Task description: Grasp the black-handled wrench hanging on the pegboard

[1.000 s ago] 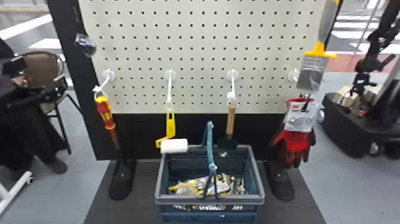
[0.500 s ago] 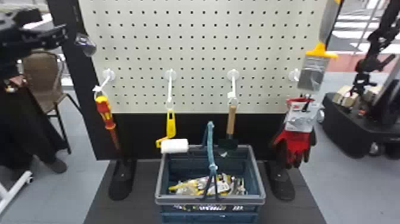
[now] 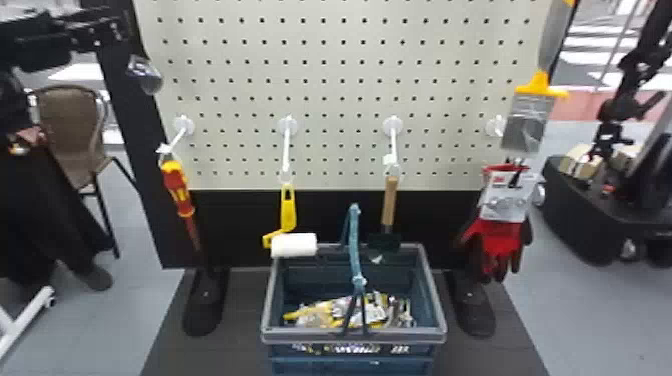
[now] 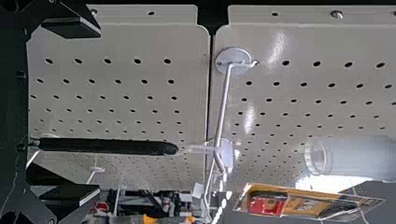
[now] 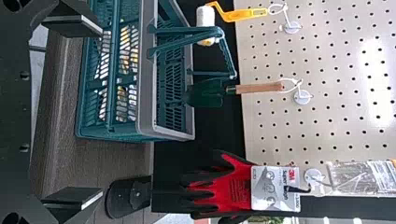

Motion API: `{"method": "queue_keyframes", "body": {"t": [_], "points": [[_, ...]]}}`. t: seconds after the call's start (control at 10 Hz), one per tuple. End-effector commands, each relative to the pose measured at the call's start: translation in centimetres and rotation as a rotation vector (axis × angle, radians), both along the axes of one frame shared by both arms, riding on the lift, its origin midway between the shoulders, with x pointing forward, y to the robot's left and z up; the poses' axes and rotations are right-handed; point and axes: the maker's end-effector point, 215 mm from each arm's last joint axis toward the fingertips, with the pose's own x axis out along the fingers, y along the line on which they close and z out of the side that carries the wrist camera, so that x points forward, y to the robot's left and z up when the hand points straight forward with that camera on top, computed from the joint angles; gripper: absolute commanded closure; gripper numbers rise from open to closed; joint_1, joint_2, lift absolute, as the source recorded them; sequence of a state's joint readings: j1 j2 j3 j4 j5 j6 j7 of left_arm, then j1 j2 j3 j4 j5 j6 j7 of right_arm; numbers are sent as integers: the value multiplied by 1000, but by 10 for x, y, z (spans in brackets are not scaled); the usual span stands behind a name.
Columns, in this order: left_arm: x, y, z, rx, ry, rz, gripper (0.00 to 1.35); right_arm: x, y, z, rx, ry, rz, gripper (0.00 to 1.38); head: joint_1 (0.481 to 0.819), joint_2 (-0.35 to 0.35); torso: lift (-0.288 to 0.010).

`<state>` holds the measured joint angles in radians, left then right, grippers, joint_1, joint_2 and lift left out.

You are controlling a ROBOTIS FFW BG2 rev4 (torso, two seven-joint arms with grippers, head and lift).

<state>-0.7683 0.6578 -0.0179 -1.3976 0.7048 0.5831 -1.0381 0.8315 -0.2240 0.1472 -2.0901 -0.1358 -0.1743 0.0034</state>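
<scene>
Rising into the head view's upper left, the black left arm (image 3: 55, 35) had brought its spread-open left gripper (image 4: 95, 109) facing the slim black-handled wrench (image 4: 102, 146) on the cream perforated pegboard (image 4: 299, 107); grasp pending.

The left arm (image 3: 55, 35), seen beside the pegboard's (image 3: 340, 75) upper left corner, is matte black and boxy, while the left pincer (image 4: 93, 109) and right pincer (image 5: 95, 112) each carry two flat black fingers (image 5: 70, 21) with squared tips, the right's mount dotted with small round holes.
</scene>
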Motion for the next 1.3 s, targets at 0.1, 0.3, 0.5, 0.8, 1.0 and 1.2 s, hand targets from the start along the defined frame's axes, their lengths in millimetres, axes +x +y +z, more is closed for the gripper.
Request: {"method": "queue_keyframes", "body": {"t": [0.1,0.3,0.5,0.8,1.0,1.2], "points": [[-2,-19,15,-22,-17,-69,670,1,0,-1,-1,1,2,94,549,0,-100],[-2,-22,17,8,-21,-67,1214,-1,1,-3,1,6,1,96,549,0,-100],[-2,-25,12,42,-13,-69,1220,0,0,-2,4,5,2,96,549,0,-100],[-2,-28,10,42,-7,-75,1220,0,0,-2,4,5,2,94,549,0,-100],[-2,-28,9,43,-6,-75,1222,0,0,-2,4,5,2,94,549,0,-100],[-2,-29,7,46,-2,-76,1220,0,-1,-2,0,3,0,94,549,0,-100]]}}
